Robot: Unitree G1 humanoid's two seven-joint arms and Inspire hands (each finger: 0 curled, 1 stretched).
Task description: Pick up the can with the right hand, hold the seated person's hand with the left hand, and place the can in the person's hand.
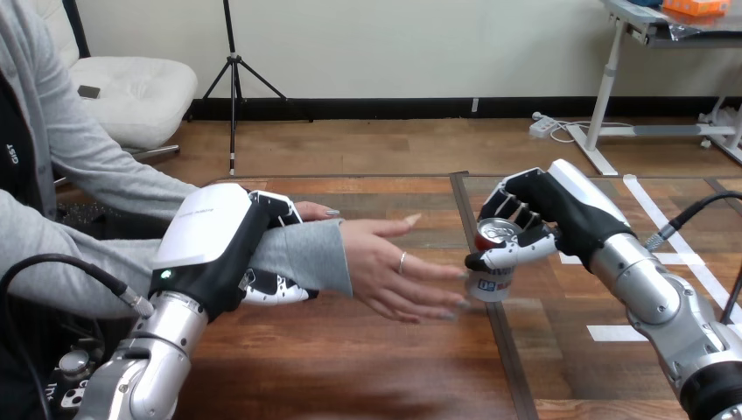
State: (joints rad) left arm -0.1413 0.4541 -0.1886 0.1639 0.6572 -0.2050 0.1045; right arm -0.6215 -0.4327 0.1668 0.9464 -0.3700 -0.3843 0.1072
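While the left hand (206, 234) curls its fingers round the person's wrist (306, 254), the right hand (560, 210) is clamped on the upright can (492, 282), at the fingertips of the person's hand (385, 262); palm lies further left in view.

The left arm (149, 359) rises from the counter's near-left corner, silver forearm angled inward. The left hand (214, 249) lies back-up over the person's forearm (306, 254), its fingers (276, 289) curled beneath it. The right arm (665, 306) enters from the near-right corner. The right hand (560, 206) tips leftward, clasped round a can (492, 282).
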